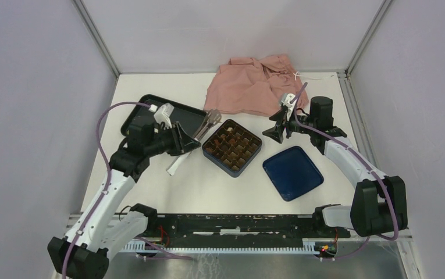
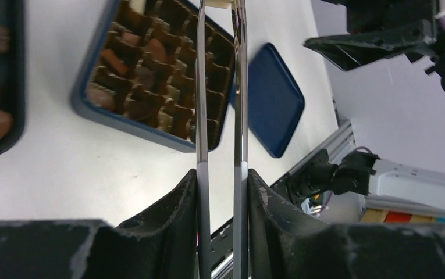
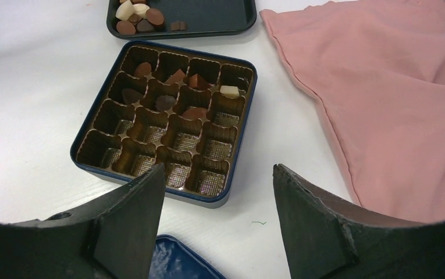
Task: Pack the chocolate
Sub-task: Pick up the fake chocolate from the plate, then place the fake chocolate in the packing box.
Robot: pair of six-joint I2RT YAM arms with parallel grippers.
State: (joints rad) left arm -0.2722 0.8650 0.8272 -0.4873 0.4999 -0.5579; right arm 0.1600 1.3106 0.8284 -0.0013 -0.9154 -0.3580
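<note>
1. Grey walls enclose a white table [image 1: 208,189]. A pink garment [image 1: 255,87] lies at its far edge.
2. The left arm rises from its near-left base, bends at the elbow and turns its wrist rightward. The left gripper [image 2: 223,186] is clamped on metal tongs [image 2: 240,104], whose blades run out over a dark blue box [image 3: 208,199].
3. A small pale bit sits between the tong tips at the wrist view's top edge. What it is cannot be told.
4. The right arm reaches forward and leftward. The right gripper [image 3: 219,168] hangs with its fingers wide apart and empty, between the garment and the box.
5. Several pieces of chocolate [image 3: 164,103] sit in the far two rows of the box's gridded insert. More lie in a black tray [image 1: 135,113] beyond it.
6. The blue lid [image 1: 292,172] lies just right of the box.
</note>
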